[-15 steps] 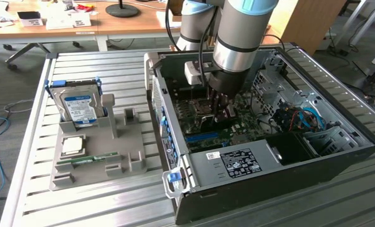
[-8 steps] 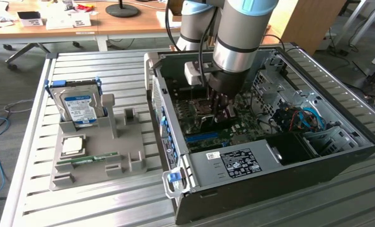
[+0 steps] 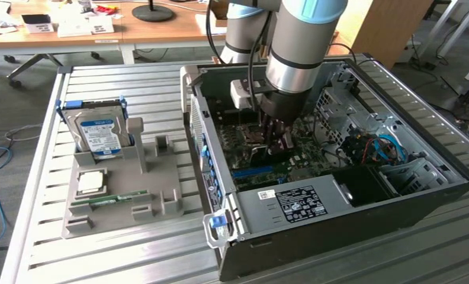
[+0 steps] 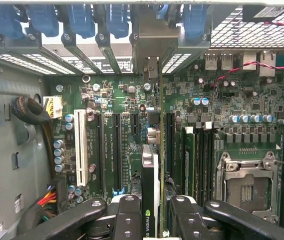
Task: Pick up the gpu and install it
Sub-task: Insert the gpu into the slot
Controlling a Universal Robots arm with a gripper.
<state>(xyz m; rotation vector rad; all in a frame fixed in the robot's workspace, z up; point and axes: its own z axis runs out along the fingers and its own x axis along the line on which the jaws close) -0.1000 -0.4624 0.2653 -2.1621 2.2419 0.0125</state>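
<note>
- The robot arm (image 3: 298, 53) reaches down from above into the open computer case (image 3: 329, 177), which lies on its side on the slatted metal counter (image 3: 124, 260).
- The pincer (image 3: 276, 139) is low inside the case, just above the green motherboard (image 3: 298, 160).
- In the wrist view the pincer (image 4: 157, 212) pinches the gpu (image 4: 151, 170) between its two black fingers (image 4: 129, 215), one on each face of the card.
- The gpu is held on edge, thin side toward the wrist camera, its length running toward the row of blue slot latches (image 4: 82, 20) at the case's rear wall.
- The card sits over the expansion slots of the motherboard (image 4: 231, 100), between the long black slots (image 4: 117, 150) on one side and the memory slots (image 4: 201, 160) on the other; whether its edge is seated in a slot cannot be told.
- A white slot (image 4: 82, 155) lies further out beside the black ones, and the empty processor socket (image 4: 246, 187) lies beyond the memory slots.
- On the counter, at the exterior view's left of the case, stands a grey parts holder (image 3: 140, 183).
- The holder carries a hard drive (image 3: 100, 133) with a blue label standing upright, a flat processor chip (image 3: 90, 182) and a green memory stick (image 3: 108, 201) lying lengthwise.
</note>
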